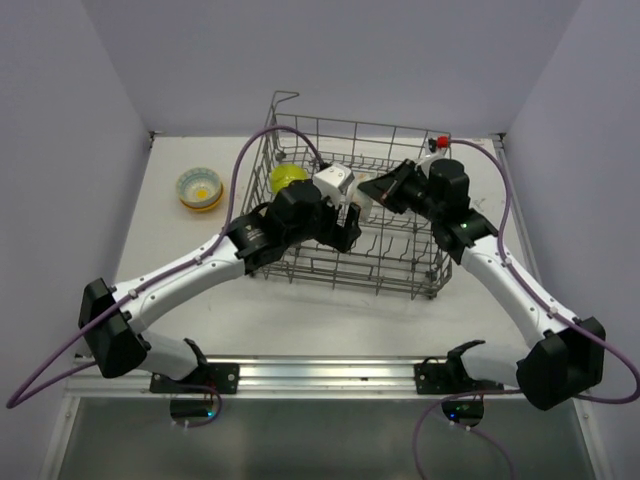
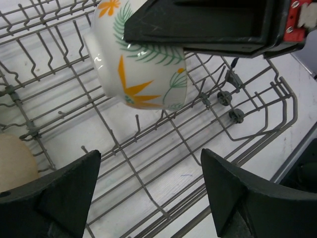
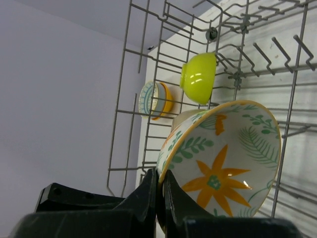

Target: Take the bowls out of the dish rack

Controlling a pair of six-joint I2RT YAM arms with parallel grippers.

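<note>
1. While its two fingers (image 3: pixel 143 198) press together on the yellow rim, the right gripper (image 3: pixel 159 181) is clenched on a floral bowl (image 3: pixel 223 163), with one finger inside the wall and the other outside.
2. That bowl is white with orange flowers and green fronds. It is tipped on its side, with its opening turned toward the right wrist camera.
3. Seen from the left wrist, the floral bowl hangs just over the upright tines of the dish rack (image 1: pixel 400 275). Whether it touches them cannot be told.
4. Just beside and below it, the left gripper (image 2: pixel 148 198) is released. Its jaws stand wide apart with nothing between them, and only the rack's wire floor lies beneath.
5. A beige bowl (image 2: pixel 12 163) sits in the rack close to the left gripper's left finger. Only part of it shows at the edge of that view.
6. Farther out, a lime-yellow bowl (image 1: pixel 288 178) stands on edge among the tines in the far-left part of the rack.
7. The rack stands on the table (image 1: pixel 330 320) about midway between its left and right edges, toward the far edge. A raised wire loop (image 1: pixel 285 97) marks the rack's far-left corner. Both arms reach into the rack from the near edge.
8. Outside the rack, near the table's far-left corner, a blue-patterned bowl (image 3: pixel 147 99) is stacked with an orange-yellow bowl (image 3: pixel 167 100). Both are well apart from the two grippers.
</note>
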